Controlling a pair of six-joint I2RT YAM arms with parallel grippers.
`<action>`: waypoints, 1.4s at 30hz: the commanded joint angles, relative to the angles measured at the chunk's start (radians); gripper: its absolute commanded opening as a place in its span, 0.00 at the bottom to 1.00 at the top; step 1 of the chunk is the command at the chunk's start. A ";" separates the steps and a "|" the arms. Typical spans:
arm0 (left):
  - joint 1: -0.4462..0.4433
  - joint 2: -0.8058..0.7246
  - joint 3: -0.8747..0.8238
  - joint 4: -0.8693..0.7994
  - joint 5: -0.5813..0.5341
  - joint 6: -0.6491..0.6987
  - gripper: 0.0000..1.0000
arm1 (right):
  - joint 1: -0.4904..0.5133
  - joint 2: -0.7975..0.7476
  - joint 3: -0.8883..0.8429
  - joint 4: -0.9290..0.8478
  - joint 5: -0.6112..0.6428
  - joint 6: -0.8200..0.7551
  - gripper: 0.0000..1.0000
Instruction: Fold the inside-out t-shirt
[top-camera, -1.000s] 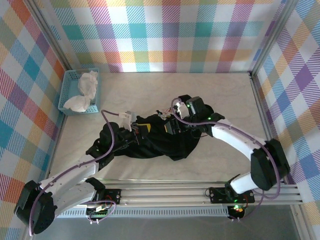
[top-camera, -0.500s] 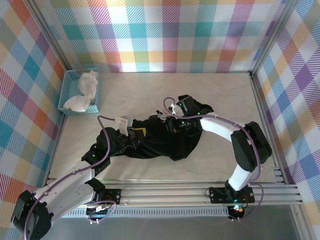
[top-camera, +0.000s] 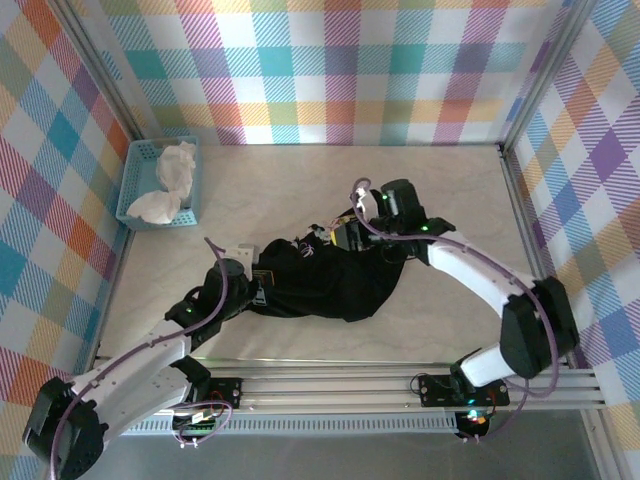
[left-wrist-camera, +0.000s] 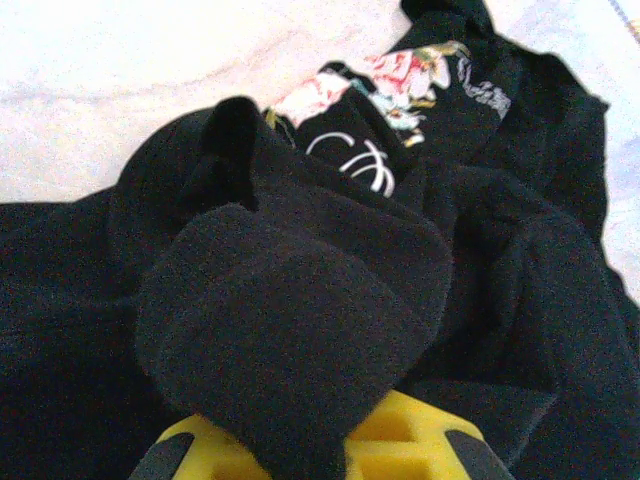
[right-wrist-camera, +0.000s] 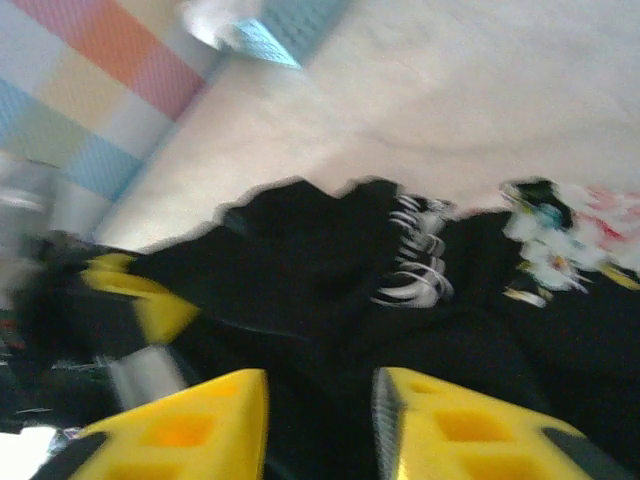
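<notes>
t-shirt (top-camera: 330, 285) bunched in a heap mid table (top-camera: 450, 180), rose print (left-wrist-camera: 400, 75) showing at its far edge. Left tool (top-camera: 262, 287) clamped on the shirt's left end, black cloth rolled over its yellow fingers (left-wrist-camera: 400, 445). Right tool (right-wrist-camera: 320, 415) at the heap's far right side, 2 fingers apart; blurred, can't tell if cloth is pinched. Blue basket (top-camera: 130, 195) with white cloth (top-camera: 170, 180) far left

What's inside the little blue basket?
The light-blue basket holds a crumpled white cloth. Whatever might lie beneath the cloth is covered, so I cannot tell.
</notes>
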 joint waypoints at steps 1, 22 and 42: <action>0.007 -0.071 -0.015 0.053 0.043 -0.005 0.00 | 0.063 0.092 0.041 -0.124 0.207 0.017 0.49; 0.007 -0.276 -0.048 0.089 0.115 0.019 0.00 | 0.102 0.325 0.147 -0.128 0.255 -0.183 0.29; -0.071 -0.033 0.095 0.008 -0.061 0.177 0.77 | 0.020 -0.083 0.009 -0.100 -0.098 -0.213 0.00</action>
